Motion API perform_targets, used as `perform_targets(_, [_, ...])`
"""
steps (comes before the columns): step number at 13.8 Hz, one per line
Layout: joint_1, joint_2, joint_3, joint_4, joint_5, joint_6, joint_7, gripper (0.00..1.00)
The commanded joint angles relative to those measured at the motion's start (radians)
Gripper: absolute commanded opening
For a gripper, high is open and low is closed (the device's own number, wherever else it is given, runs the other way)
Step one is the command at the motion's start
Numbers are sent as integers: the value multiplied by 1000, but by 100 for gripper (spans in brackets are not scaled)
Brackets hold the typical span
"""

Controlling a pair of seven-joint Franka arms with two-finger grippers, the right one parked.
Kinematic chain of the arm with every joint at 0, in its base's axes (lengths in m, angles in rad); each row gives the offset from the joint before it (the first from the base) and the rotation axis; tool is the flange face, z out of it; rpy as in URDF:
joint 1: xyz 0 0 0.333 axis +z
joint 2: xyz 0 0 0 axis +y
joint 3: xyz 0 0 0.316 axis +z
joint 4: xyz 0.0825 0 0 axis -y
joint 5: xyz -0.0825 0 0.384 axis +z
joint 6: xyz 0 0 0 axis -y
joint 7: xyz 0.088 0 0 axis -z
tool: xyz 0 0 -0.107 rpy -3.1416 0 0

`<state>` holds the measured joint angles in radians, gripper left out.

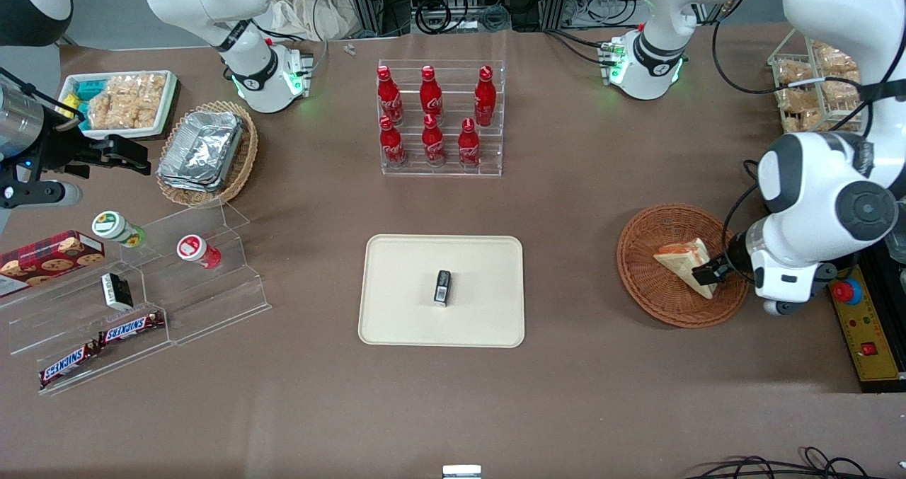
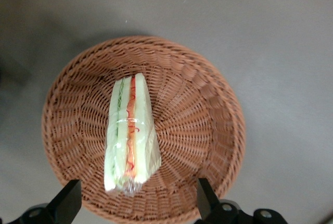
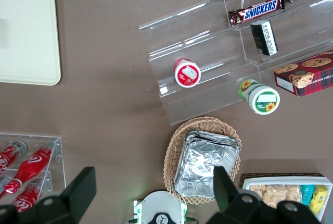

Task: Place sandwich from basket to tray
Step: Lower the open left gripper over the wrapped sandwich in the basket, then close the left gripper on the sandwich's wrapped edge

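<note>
One wrapped sandwich lay in the reddish-brown wicker basket. Over it hung the left arm's pincer, fingers spread wide and holding nothing. Toward the surface's middle sat the cream tray.

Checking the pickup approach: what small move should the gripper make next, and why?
Probably descend straight down. The gripper hangs open above the sandwich, which lies in the basket between the fingers, not yet grasped.

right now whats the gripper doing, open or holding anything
Gripper: open, holding nothing, above the sandwich in the basket.
</note>
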<state>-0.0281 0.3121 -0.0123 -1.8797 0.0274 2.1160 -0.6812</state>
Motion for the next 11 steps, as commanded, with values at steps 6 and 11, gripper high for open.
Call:
perform_targets(6, [2,-8,15,-154,26,133,-60,100])
perform_targets(11, [2,13,25,-173,26,153,-69,100])
